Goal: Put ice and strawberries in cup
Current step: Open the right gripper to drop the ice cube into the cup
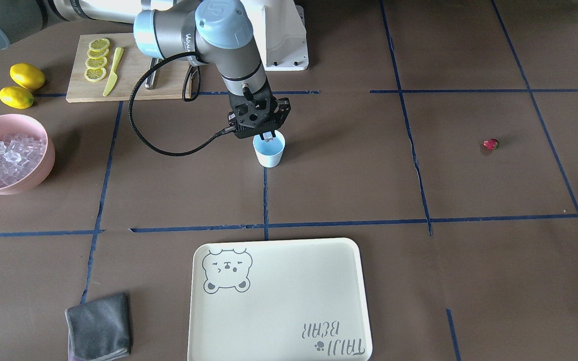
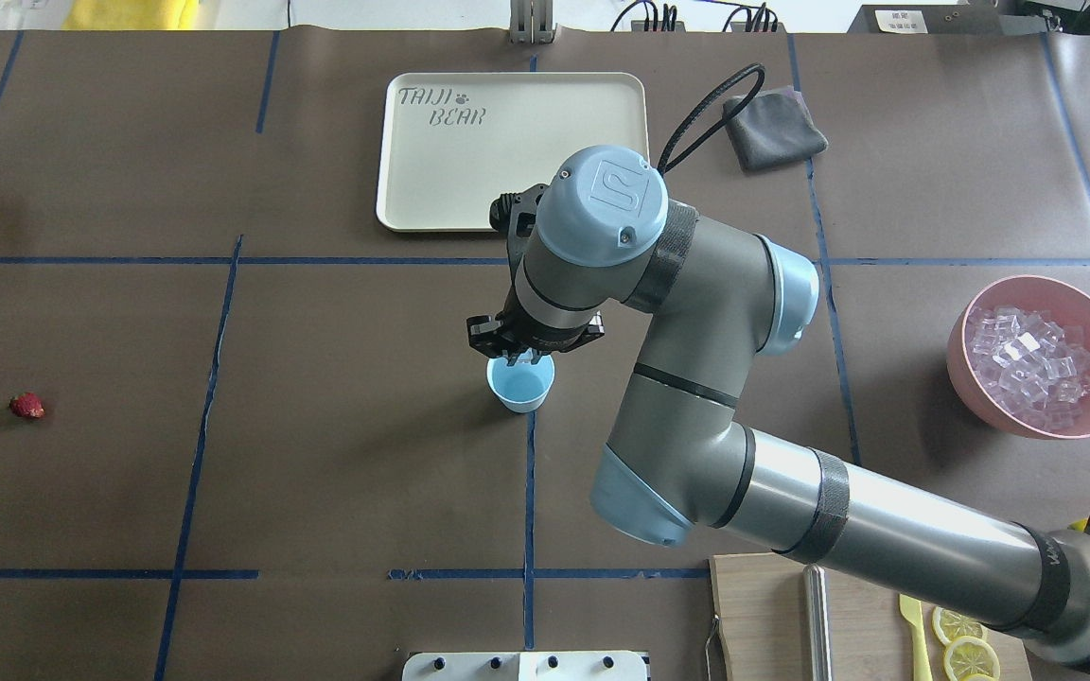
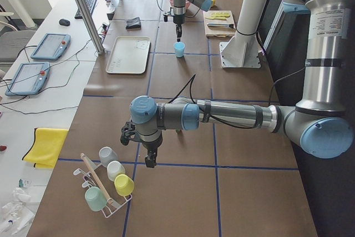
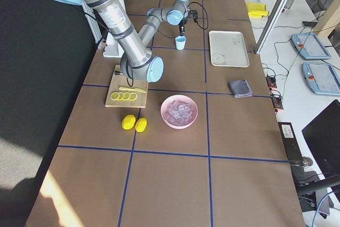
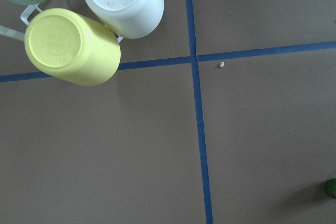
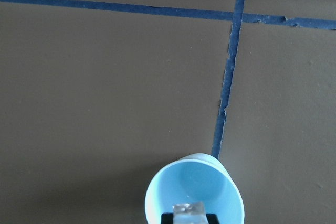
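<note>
1. Wooden cutting board (image 1: 77, 87) lies nearest the robot's base, on its right side. It carries lemon slices (image 1: 97, 60) and a yellow knife (image 1: 113, 71). Two whole lemons (image 1: 27, 76) sit just off its outer end.
2. Further out on that side a pink bowl (image 1: 48, 165) holds the ice (image 1: 5, 158) in a pile, well apart from the cup.
3. Mid-tabletop, the cup (image 1: 270, 156) stands upright at the end of a blue tape line (image 2: 528, 492), with bare surface on every side. The right tool (image 1: 267, 135) hangs straight above its rim, clenched on a single ice cube (image 6: 189, 211).
4. The right wrist view looks down past that cube into the cup's pale blue inside. The front-facing view shows it from the side as a clear block at the rim.
5. The strawberry (image 2: 26, 406) lies alone toward the robot's left, far from the cup, with open room all round.
6. The left tool (image 3: 150, 162) hovers near a rack (image 3: 91, 173) of cups at the left end. It shows only in the side view, empty, and I cannot tell how far open it is. Its wrist camera shows a yellow cup (image 5: 71, 45) and a white cup (image 5: 123, 1) bottoms-up, not the fingers.
7. Farthest out, a cream tray (image 1: 279, 301) and a folded grey cloth (image 1: 99, 326) lie by the operators' edge, apart from each other.
8. Brown covering taped in a blue grid spans the tabletop (image 1: 344, 175); beyond it tablets (image 3: 50, 45) rest on a white desk.
</note>
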Robot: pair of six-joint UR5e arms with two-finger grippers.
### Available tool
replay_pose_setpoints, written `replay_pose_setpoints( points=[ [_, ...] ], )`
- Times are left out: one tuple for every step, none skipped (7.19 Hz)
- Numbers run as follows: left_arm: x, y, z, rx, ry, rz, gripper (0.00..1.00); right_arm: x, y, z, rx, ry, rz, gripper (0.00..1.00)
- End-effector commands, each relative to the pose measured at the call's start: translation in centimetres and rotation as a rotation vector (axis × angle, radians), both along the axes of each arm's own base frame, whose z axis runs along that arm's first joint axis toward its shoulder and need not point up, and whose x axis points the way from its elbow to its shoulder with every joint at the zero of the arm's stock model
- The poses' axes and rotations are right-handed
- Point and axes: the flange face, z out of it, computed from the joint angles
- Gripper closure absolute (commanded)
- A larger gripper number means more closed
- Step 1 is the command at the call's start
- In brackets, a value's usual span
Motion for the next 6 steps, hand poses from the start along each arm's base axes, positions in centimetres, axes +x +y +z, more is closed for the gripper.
replay_pose_setpoints(
  points=[
    [0.0, 0.0, 0.0, 0.002, 0.0, 0.0, 0.0, 0.0, 0.0, -0.3, -0.004, -0.008, 0.006, 0.01],
    [0.0, 0.0, 0.0, 0.002, 0.0, 0.0, 0.0, 0.1, 0.1, -0.4, -0.018, -0.011, 0.016, 0.01],
    [0.0, 0.0, -0.1, 0.004, 0.0, 0.0, 0.0, 0.1, 0.1, -0.7, -0.018, -0.014, 0.017, 0.01],
    [0.0, 0.0, -0.1, 0.004, 0.0, 0.0, 0.0, 0.2, 0.1, -0.9, -0.017, -0.018, 0.017, 0.01],
    [0.0, 0.0, -0.2, 0.005, 0.0, 0.0, 0.0, 1.0, 0.2, -1.5, -0.011, -0.03, 0.02, 0.01],
    [0.0, 0.0, -0.2, 0.004, 0.0, 0.0, 0.0, 4.5, -0.7, -1.7, -0.02, -0.033, 0.042, 0.0]
  ],
)
